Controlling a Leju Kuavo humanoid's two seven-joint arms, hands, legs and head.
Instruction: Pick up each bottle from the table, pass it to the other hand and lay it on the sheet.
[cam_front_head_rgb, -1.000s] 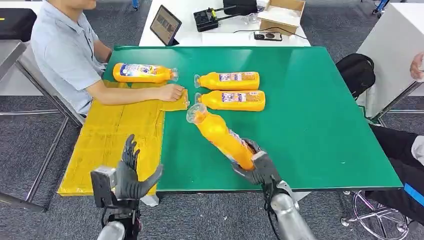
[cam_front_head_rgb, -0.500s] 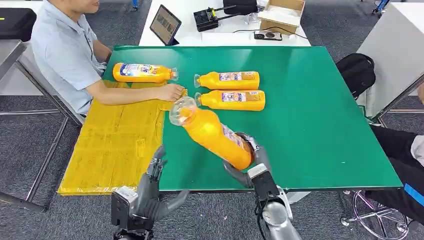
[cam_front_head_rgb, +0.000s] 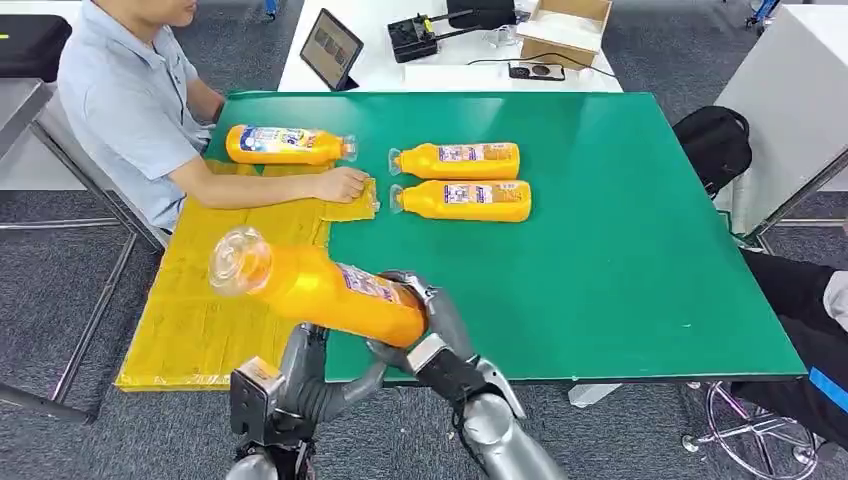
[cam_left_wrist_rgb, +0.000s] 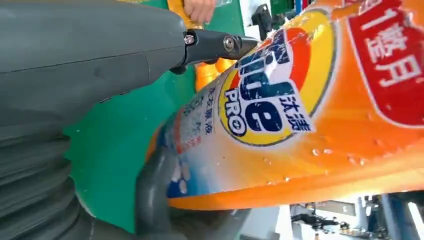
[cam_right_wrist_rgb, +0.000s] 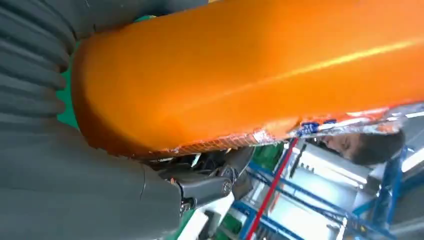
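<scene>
An orange bottle (cam_front_head_rgb: 318, 288) is held in the air by its base in the right hand (cam_front_head_rgb: 430, 330), whose fingers are wrapped around the bottom end; the bottle lies nearly level, its clear cap end over the yellow sheet (cam_front_head_rgb: 230, 290) at the left of the green table (cam_front_head_rgb: 620, 250). The left hand (cam_front_head_rgb: 300, 385) is raised just beneath the bottle's body with its fingers spread; in the left wrist view the fingers (cam_left_wrist_rgb: 155, 190) are seen against the label, but whether the bottle is gripped cannot be told. Two more bottles (cam_front_head_rgb: 462, 160) (cam_front_head_rgb: 465, 200) lie side by side on the table, and a third (cam_front_head_rgb: 285, 145) lies by a seated person's arm (cam_front_head_rgb: 260, 188), whose hand rests on the sheet's corner.
</scene>
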